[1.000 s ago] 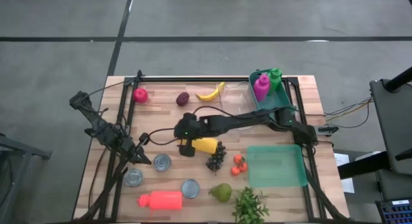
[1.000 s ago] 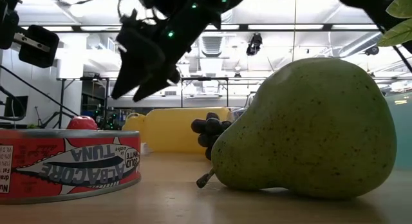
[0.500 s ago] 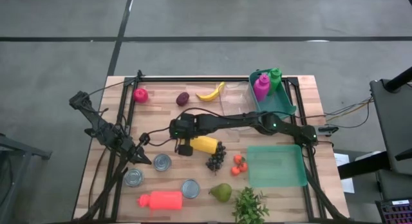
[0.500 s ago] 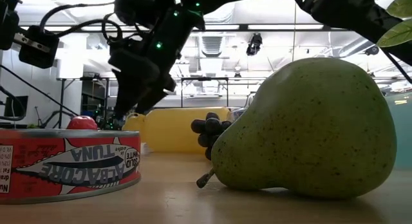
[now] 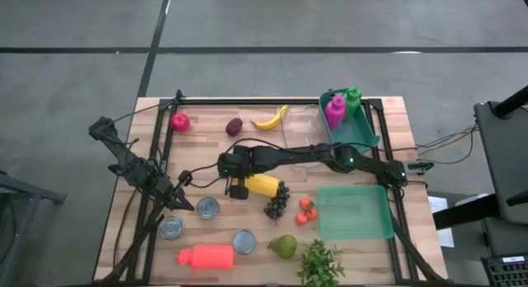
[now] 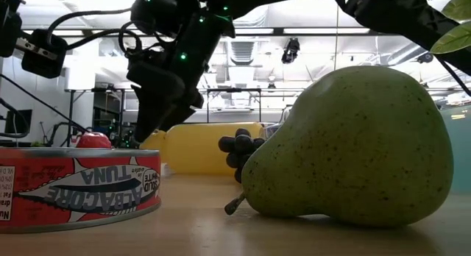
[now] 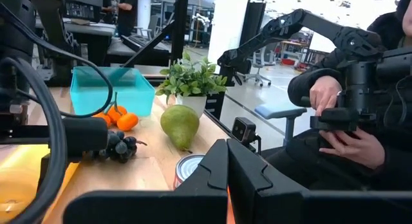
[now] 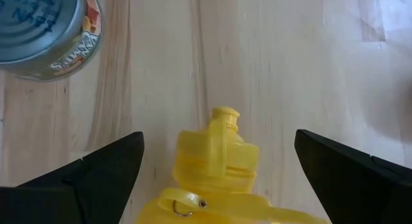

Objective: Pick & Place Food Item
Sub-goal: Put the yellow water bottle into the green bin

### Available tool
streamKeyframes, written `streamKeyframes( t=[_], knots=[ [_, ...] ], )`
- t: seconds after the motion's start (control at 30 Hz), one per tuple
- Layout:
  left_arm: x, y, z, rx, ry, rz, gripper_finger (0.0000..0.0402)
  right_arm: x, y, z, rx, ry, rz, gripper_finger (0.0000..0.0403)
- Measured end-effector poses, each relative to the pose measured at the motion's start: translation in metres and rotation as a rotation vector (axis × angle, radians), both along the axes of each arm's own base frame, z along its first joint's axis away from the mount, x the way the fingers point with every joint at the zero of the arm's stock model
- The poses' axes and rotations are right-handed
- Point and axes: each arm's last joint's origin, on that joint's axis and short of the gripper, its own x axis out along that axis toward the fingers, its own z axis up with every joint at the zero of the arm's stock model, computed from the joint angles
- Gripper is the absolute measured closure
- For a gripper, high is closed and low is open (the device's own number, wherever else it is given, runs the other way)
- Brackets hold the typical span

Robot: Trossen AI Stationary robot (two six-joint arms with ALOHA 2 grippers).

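A yellow squeeze bottle (image 5: 262, 185) lies on its side mid-table, its cap (image 8: 222, 114) toward the table's left. My right gripper (image 5: 234, 178) hangs over the cap end, slanting steeply down from the right. It is open wide: in the right wrist view one finger (image 8: 96, 172) stands on each side of the bottle (image 8: 215, 166), apart from it. In the low view the gripper (image 6: 147, 116) reaches down beside the bottle (image 6: 195, 149). My left gripper (image 5: 183, 203) waits shut at the table's left, its fingers (image 7: 225, 172) together.
Grapes (image 5: 276, 203) lie right beside the bottle, with tomatoes (image 5: 307, 210) and a teal tray (image 5: 355, 211) to the right. Cans (image 5: 208, 208), a red bottle (image 5: 206, 256), a pear (image 5: 283, 246) and a plant (image 5: 320, 264) fill the near side. A banana (image 5: 271, 118) and a teal bin (image 5: 363, 134) lie at the far side.
My right gripper has sunk a little toward the yellow bottle's cap end, shifted slightly toward the table's left and tipped more steeply downward. Its fingers stay wide open. The bottle has not moved.
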Motion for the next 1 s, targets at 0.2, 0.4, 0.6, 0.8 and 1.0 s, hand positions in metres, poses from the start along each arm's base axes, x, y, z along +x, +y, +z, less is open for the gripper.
streamKeyframes(
  t=[0.2,0.4,0.6,0.8,1.0],
  knots=[
    [0.0,0.0,0.0,0.0,0.0,0.0,0.0402,-0.001,-0.002,-0.002,0.002,0.009,-0.008,0.0003],
    [0.0,0.0,0.0,0.0,0.0,0.0,0.0402,-0.002,-0.001,-0.005,0.002,0.02,-0.007,0.0003],
    [0.0,0.0,0.0,0.0,0.0,0.0,0.0402,-0.003,-0.003,-0.014,0.002,0.039,-0.011,0.0003],
    [0.0,0.0,0.0,0.0,0.0,0.0,0.0402,-0.004,-0.007,-0.022,0.002,0.046,-0.018,0.0003],
    [0.0,0.0,0.0,0.0,0.0,0.0,0.0402,-0.004,-0.007,-0.023,0.0,0.044,-0.015,0.0003]
  ],
)
